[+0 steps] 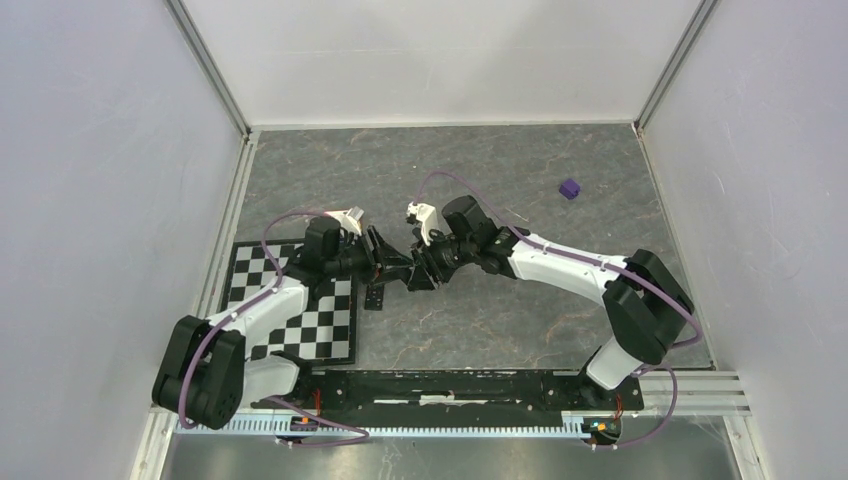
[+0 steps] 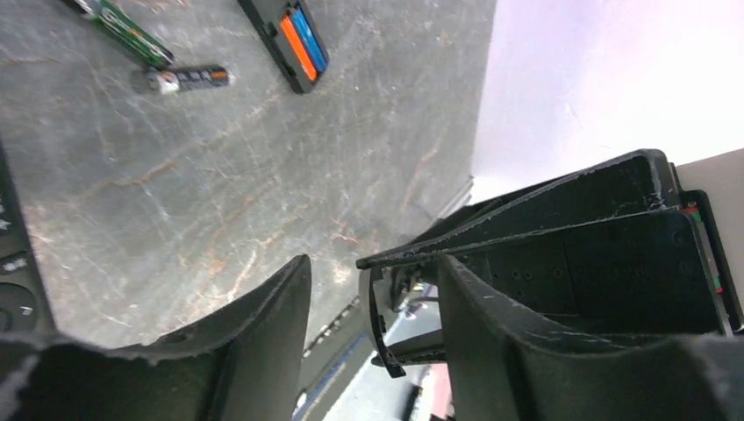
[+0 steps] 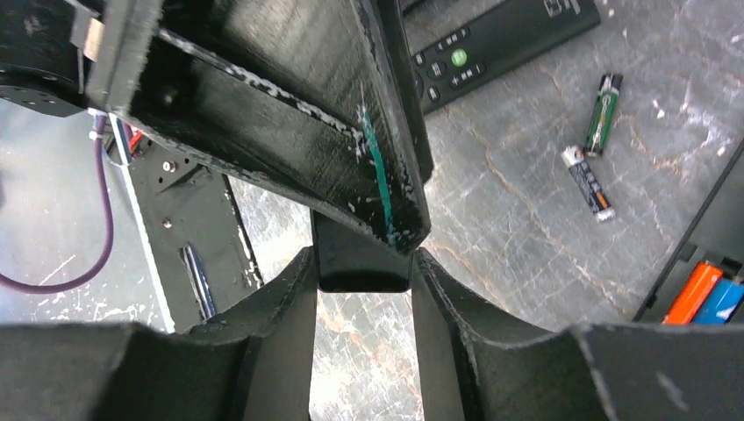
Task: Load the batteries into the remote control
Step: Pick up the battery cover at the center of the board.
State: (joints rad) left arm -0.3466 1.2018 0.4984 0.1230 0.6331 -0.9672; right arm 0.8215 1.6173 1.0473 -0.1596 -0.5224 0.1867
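Observation:
The remote control [image 2: 296,39] lies back-up on the table with the orange battery [image 2: 296,48] and the blue battery [image 2: 309,39] side by side in its open bay; it also shows in the right wrist view [image 3: 693,263]. My right gripper [image 3: 362,259] is shut on the small black battery cover [image 3: 362,272] and holds it above the table. My left gripper [image 2: 375,263] is open, its fingers on either side of the cover's thin edge [image 2: 379,324]. Both grippers meet at mid-table [image 1: 405,270].
A twin remote, buttons up [image 3: 500,39], lies nearby, also at the left wrist view's left edge [image 2: 13,289]. A green battery [image 3: 604,101] and a black battery [image 3: 588,180] lie loose on the table. A checkerboard mat [image 1: 300,310] is at left, a purple cube [image 1: 569,188] far right.

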